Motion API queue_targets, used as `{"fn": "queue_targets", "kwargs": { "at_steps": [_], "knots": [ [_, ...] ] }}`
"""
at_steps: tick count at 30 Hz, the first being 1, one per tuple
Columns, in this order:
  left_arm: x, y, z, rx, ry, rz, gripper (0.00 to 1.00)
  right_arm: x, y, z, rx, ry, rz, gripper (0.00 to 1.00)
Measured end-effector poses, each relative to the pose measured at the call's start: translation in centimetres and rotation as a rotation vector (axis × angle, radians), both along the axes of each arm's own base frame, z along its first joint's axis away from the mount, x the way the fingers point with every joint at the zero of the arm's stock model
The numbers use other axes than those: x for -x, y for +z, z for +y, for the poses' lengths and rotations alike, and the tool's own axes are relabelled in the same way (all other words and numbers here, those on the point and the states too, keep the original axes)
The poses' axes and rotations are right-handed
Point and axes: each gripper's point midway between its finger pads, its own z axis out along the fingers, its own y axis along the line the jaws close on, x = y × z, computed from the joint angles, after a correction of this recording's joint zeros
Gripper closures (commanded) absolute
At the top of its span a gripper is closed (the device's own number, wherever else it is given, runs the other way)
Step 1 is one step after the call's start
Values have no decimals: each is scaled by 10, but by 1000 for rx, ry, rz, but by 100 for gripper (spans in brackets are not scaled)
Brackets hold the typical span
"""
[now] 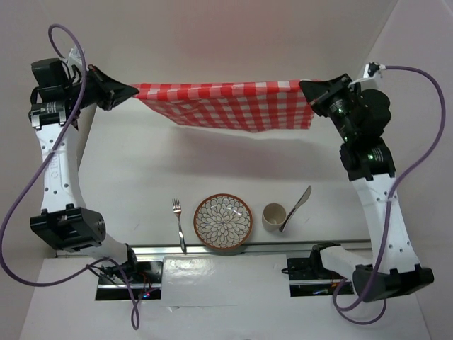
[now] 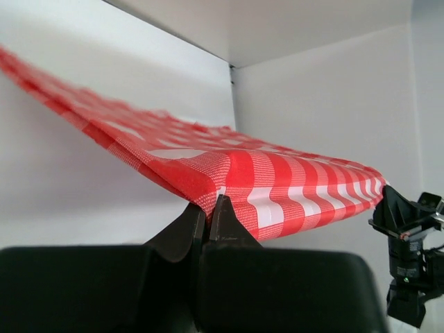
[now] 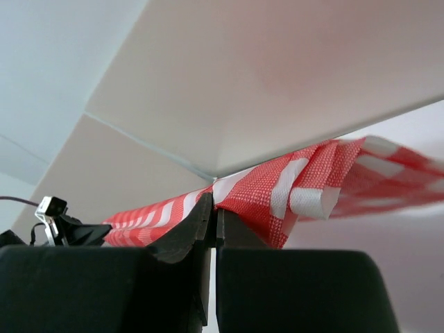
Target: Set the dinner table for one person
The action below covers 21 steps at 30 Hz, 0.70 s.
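Left gripper (image 1: 134,90), right gripper (image 1: 303,86) hold cloth (image 1: 233,106) edge taut above dinner table (image 1: 141,170).

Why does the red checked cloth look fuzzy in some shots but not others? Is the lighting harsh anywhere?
Top external view: soft, even light, no hard shadows or glare, and the checked cloth is sharp. Left wrist view: the cloth is crisp where the left gripper pinches it and blurs toward its far upper-left end. Right wrist view: it is crisp at the right gripper and soft toward the right edge.
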Motion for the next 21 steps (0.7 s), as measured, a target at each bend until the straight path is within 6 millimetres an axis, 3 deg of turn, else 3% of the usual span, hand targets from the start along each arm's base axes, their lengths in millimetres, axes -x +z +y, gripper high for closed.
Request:
{"fn": "queue_targets", "kwargs": {
  "at_steps": [4,9,14,21],
  "knots": [
    [16,17,-6,13,-45,-40,100,22,6,-6,29,-15,-12,100],
    [14,19,-8,43,-69,-34,100,11,-9,-10,71,-41,31,100],
    [-12,11,-1,55,-77,-19,100,-32,-29,-6,104,-45,82,100],
    [-77,4,12,62,-99,-42,100,-107,-51,4,131,-37,98,100]
  ]
}}
